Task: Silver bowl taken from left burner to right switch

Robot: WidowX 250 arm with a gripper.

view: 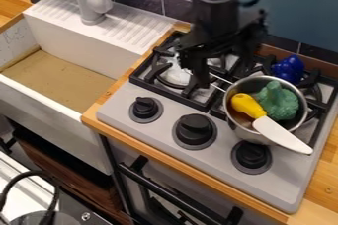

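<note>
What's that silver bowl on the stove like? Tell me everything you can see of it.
The bowl is round and deep, smooth and shiny like metal, its mouth up. A thin handle runs from its rim toward the gripper; whether they touch, I can't tell. It is at the right side of the stove, just behind the right knob. Inside lie a green toy broccoli and a yellow-handled toy knife, its white blade sticking out over the front rim.

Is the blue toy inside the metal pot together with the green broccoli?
No, the blue toy sits behind the pot, outside its rim, while the broccoli lies inside.
</note>
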